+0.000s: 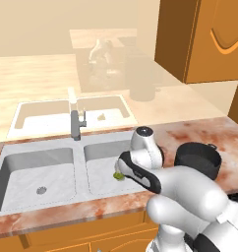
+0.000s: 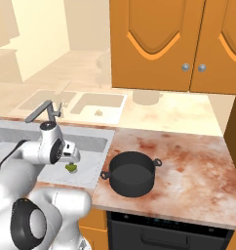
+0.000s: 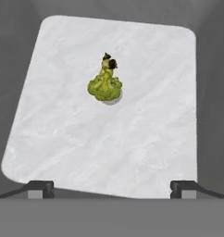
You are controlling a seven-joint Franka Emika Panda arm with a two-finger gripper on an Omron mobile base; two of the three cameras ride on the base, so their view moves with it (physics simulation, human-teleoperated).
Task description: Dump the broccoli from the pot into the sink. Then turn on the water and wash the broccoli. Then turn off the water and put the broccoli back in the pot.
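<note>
my gripper (image 3: 112, 187) hangs spread wide, empty, over the sink (image 1: 22, 162), lining up the broccoli (image 3: 105, 87) at 12 o'clock.

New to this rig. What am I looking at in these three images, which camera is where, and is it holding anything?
It is a rendered kitchen with a white robot arm on a mobile base. Two pictures come from cameras on the base, behind the arm to its left and right. The third looks along the gripper; the two small dark tips at its bottom are the fingers, set wide apart with nothing between them, so it holds nothing.

The arm reaches over the grey sink. The broccoli lies on the floor of the basin nearer the pot, below the gripper. The black pot stands upright on the marbled counter beside the sink. No water runs from the faucet.
</note>
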